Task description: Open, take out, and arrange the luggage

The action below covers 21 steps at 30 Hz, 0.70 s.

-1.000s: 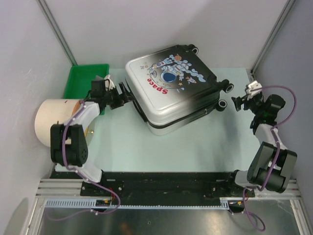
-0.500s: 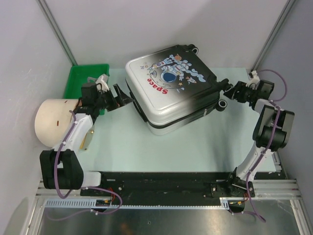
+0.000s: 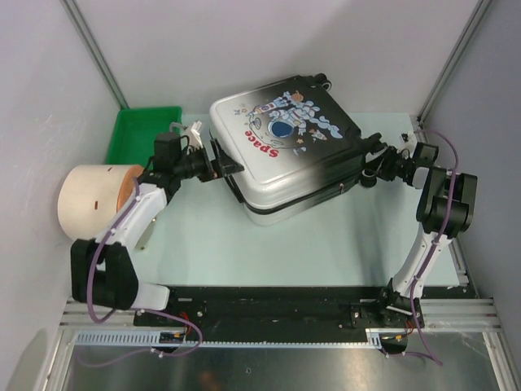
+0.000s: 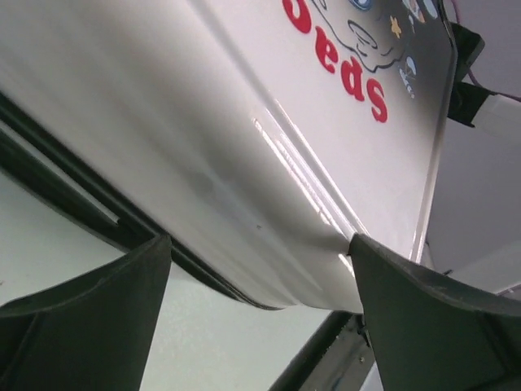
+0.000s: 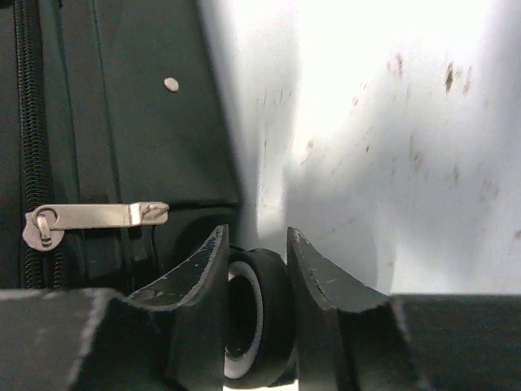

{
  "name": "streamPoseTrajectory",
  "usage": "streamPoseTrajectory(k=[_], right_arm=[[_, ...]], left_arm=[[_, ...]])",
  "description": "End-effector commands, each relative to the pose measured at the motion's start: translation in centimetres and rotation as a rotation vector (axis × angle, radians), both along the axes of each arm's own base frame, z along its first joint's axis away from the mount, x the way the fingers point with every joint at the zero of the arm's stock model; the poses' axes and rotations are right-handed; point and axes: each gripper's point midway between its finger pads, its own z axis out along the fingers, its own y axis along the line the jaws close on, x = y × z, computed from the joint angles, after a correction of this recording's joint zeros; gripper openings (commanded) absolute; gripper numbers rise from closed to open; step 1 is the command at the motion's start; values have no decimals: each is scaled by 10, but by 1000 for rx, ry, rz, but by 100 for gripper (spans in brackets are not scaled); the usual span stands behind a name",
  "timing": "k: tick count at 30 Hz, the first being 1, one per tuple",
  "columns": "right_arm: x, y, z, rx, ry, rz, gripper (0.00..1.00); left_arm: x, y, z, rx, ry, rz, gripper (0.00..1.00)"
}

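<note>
Cylinder (image 3: 85, 199): cream, at the table's (image 3: 326, 244) left edge, apart from the luggage.
Tray (image 3: 130, 142): green, far left, behind the cylinder; nothing can be made out in it.
Left gripper (image 4: 256, 305): released, jaws spread wide, astride the luggage's white left end. The wrist view shows the shell filling the gap. Whether a finger touches it I cannot tell.
Luggage (image 3: 301, 163): middle of the table towards the far side, lying flat, astronaut print up.
Done: as far as the views show, only the approach; both arms are at the case, one at each end.
Left: everything in the task proper. The two shells meet all round and the zip pull (image 5: 94, 218) lies flat on a closed zip, so opening, emptying and arranging are not yet begun.
Heading: wheel end to the right and a little far; the white end faces left, towards the tray.
Long axis: my reading is left to right, the right end slightly farther, though from above the case looks nearly square.
Right gripper (image 5: 256, 269): jaws drawn in on a black wheel (image 5: 256, 326) at the near right corner, a finger pressed to each side of it in the wrist view; I judge it pinched.
</note>
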Motion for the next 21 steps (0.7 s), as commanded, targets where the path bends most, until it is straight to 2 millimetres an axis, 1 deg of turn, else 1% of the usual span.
streamPoseTrajectory(k=[1,2,3,4,5,6,7,8,9,10,11,12,13,14,15,16,17,18,19,20,21], right_arm=[[-82,40,-24,148,246,108,27],[-89,41,-16,142,232,117,26],[-103,47,-17,148,248,145,25],[-120,53,-21,150,270,166,23],[-130,58,-16,145,265,186,21],[-144,66,-15,156,289,212,20],[-163,73,-20,158,307,243,18],[-172,80,-12,162,294,269,18],[-186,87,-11,176,323,292,17],[-199,97,-10,188,336,321,17],[-217,105,-8,220,355,342,17],[-225,109,2,226,343,356,18],[-231,112,7,233,330,369,20],[-238,115,13,252,317,383,21],[-242,116,25,248,285,390,22],[-242,112,31,243,261,384,26],[-243,109,37,238,236,382,29],[-241,102,49,219,188,358,33],[-237,95,55,211,155,334,35],[-230,79,62,194,110,277,38],[-222,69,68,152,52,261,41]], left_arm=[[31,-14,21,-32,-55,-17,90],[38,-15,21,-28,-61,-19,89],[46,-16,15,-20,-54,-22,87],[56,-17,23,-14,-87,-32,83],[62,-17,24,-8,-96,-34,82],[73,-18,13,9,-88,-40,80],[85,-19,25,13,-128,-45,77],[94,-17,26,22,-143,-39,76],[103,-14,24,33,-150,-30,75],[117,-13,24,37,-159,-24,75],[125,-10,23,38,-162,-19,75],[132,-10,34,41,-201,-27,75],[138,-10,33,47,-208,-33,76],[140,-9,38,58,-234,-37,78],[146,-7,48,81,-283,-31,80],[145,-5,61,86,-314,-22,82],[144,0,69,86,-328,-13,83],[141,3,74,76,-322,1,84],[135,6,77,67,-321,1,84],[122,12,96,59,-351,8,85],[110,14,86,64,-333,0,85]])
